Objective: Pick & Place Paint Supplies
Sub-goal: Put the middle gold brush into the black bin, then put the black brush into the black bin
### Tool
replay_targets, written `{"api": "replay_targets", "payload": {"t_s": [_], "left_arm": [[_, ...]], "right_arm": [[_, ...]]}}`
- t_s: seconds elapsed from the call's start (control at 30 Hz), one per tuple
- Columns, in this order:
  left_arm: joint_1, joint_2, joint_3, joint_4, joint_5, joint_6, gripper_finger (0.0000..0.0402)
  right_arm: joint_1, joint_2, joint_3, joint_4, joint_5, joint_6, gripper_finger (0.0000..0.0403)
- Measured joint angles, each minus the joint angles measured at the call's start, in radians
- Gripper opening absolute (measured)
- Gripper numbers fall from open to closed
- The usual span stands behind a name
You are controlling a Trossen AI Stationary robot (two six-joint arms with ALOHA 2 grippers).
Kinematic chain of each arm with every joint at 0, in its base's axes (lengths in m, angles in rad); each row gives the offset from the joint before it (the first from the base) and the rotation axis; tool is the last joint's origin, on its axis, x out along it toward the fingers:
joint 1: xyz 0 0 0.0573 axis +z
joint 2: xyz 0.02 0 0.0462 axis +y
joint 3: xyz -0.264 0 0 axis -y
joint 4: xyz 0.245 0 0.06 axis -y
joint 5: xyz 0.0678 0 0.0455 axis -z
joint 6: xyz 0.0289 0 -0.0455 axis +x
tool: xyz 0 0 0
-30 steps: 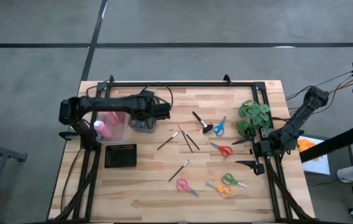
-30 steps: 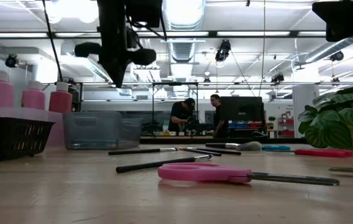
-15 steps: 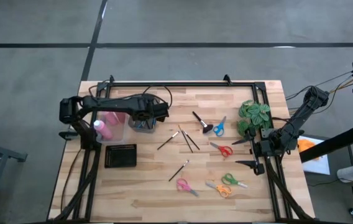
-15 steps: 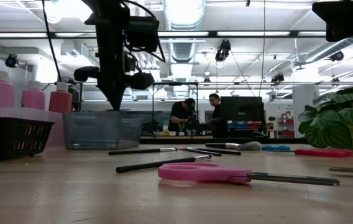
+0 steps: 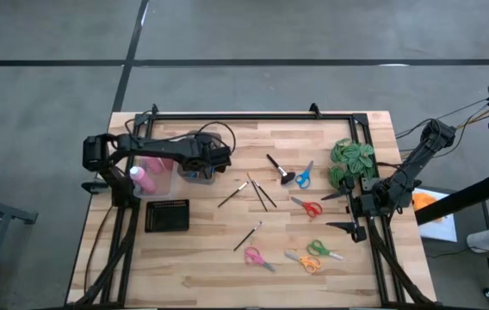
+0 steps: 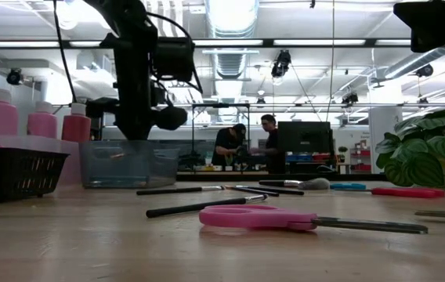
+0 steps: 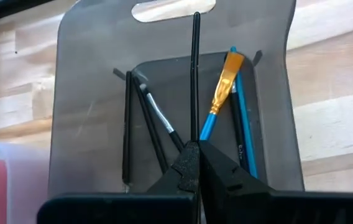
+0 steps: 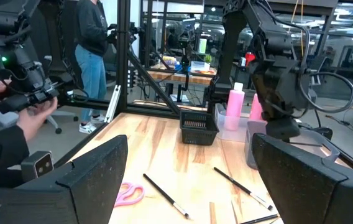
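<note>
Left gripper (image 7: 195,163): pressed together on a thin black brush (image 7: 195,74), which stood upright over the grey bin (image 7: 89,93).
Grey bin contents: several brushes lay inside, among them a blue-handled brush (image 7: 217,102) with a yellow ferrule and two black-handled ones.
Bin location: at the table's left, just beside the clear tub (image 5: 154,181) that held the pink bottles (image 5: 139,178).
Right gripper (image 8: 189,180): spread wide, waiting at the table's right edge near the plant (image 5: 352,162).
Loose brushes (image 5: 257,194): a small cluster lay mid-table, with one more brush (image 5: 247,235) nearer the front and a stubby black brush (image 5: 278,169) behind.
Scissors (image 5: 306,207): five pairs lay to the right and front.
Black basket (image 5: 167,215): in front of the tub.
</note>
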Motion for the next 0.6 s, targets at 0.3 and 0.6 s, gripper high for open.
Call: {"api": "replay_targets", "payload": {"t_s": [0.3,0.6], "left_arm": [[0.000,0.000,-0.003,-0.001,0.007,0.016,0.0028],[0.000,0.000,-0.003,0.012,0.020,0.019,0.0108]], "right_arm": [[0.000,0.000,0.000,0.000,0.000,0.000,0.0341],[0.000,0.000,0.000,0.000,0.000,0.000,0.0341]]}}
